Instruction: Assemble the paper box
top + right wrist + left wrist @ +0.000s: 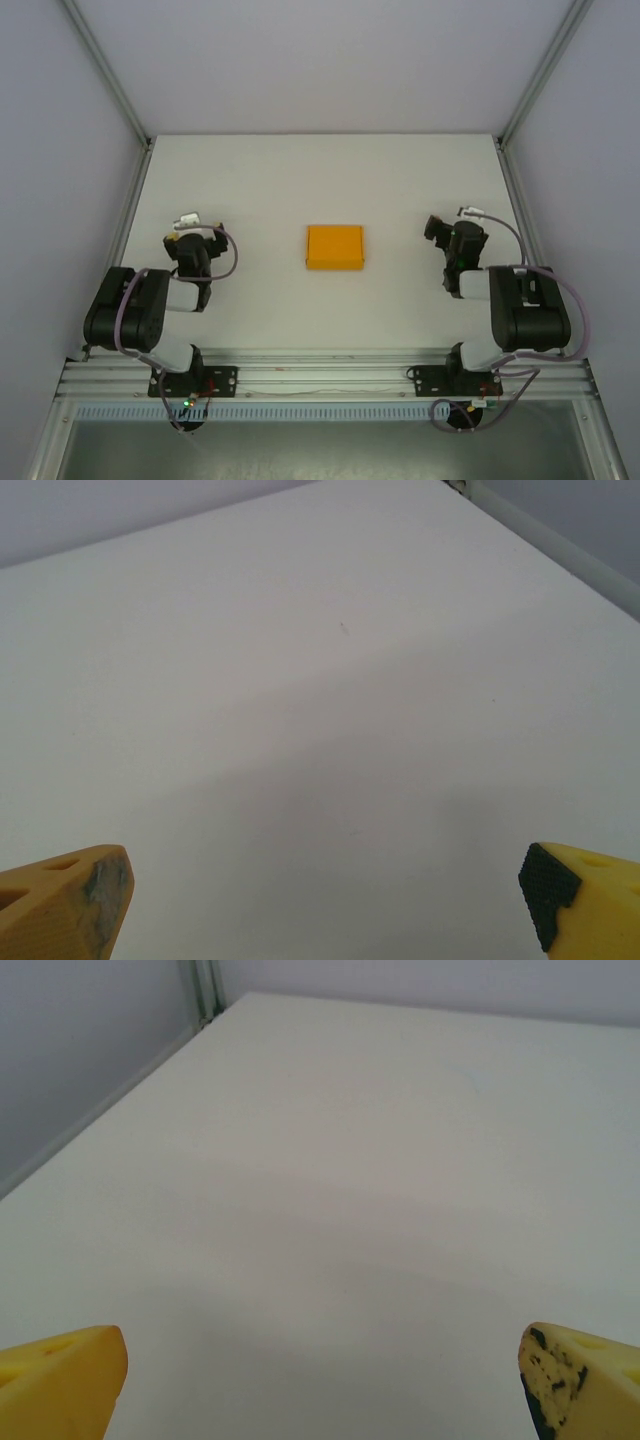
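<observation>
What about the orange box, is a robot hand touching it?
No, the paper box lies between the left gripper and right gripper, apart from both.

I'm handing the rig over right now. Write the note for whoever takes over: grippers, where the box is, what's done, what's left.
Left gripper: open, empty, drawn back near its base over bare table.
Right gripper: open, empty, drawn back on its own side.
Paper box: mid-table between the two arms, touched by neither. It lies as a small, shallow orange rectangle.
Done: from above it reads as a folded shape, not a spread sheet.
Left: the top view cannot show whether the flaps are tucked. Check that first, and probably bring both arms in if any tab is loose.
</observation>
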Robot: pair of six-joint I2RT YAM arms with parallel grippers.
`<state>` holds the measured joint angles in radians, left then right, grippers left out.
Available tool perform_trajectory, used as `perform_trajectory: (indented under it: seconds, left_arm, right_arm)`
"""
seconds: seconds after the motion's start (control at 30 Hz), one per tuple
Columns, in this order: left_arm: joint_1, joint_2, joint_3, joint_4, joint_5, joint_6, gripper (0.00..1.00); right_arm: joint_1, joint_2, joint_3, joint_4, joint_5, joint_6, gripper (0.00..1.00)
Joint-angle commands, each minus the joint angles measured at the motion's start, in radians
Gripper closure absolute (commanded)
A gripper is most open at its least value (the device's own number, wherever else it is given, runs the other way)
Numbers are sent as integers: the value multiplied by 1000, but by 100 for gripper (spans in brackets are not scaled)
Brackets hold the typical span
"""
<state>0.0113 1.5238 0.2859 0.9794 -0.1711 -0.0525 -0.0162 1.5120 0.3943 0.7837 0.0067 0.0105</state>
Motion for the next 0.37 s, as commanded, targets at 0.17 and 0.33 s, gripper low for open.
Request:
perform_trajectory:
  seconds: [0.17, 0.33]
  left_arm:
    - [0, -7, 19, 59, -3, 2, 0]
    - [-1, -17, 26, 31, -3, -2, 0]
  right_arm:
    - [-2, -13, 0, 35, 13, 22, 0]
    - [-2, -14, 0, 37, 13, 20, 0]
